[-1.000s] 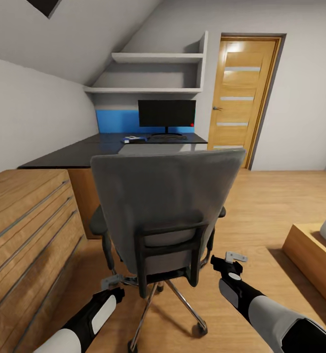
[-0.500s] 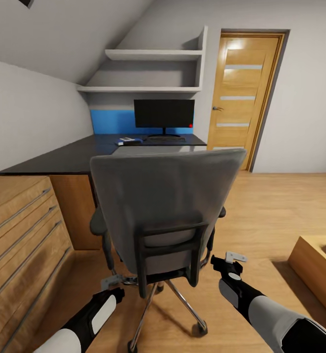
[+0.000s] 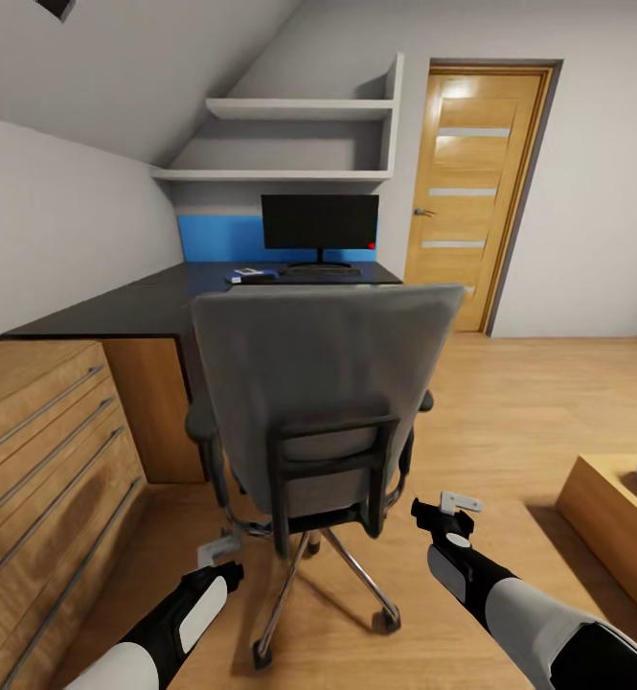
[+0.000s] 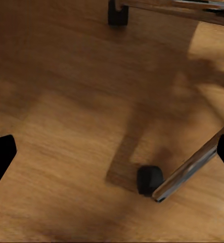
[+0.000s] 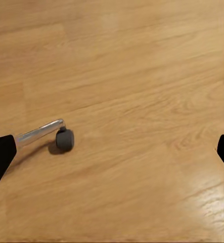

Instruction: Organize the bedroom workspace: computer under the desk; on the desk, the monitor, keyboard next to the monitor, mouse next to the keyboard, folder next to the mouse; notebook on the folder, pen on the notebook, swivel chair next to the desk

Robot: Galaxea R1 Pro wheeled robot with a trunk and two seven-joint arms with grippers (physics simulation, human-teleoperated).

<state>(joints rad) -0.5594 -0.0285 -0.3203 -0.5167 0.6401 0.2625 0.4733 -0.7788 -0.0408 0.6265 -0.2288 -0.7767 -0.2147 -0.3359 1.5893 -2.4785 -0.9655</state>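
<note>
Grey fabric swivel chair [image 3: 323,383] stands between robot and dark L-shaped desk [image 3: 146,305], backrest facing the robot. Left gripper [image 3: 218,558] and right gripper [image 3: 452,509] hang low, both spread wide, empty. Recommend pushing squarely on the backrest, avoiding chrome legs.

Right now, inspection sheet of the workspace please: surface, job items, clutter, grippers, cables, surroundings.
Surface: dark desk, mostly bare toward the robot.
Job's things: monitor upright on the desk's far end; keyboard in front of it; small blue item beside that, too small to identify; chair in front of the desk, back toward the robot, seat hidden.
Clutter: nothing seen.
Grippers: left gripper and right gripper low, flanking the chair base, both open, empty.
Cables: nothing seen.
Surroundings: drawers, shelves, door, wood floor.
</note>
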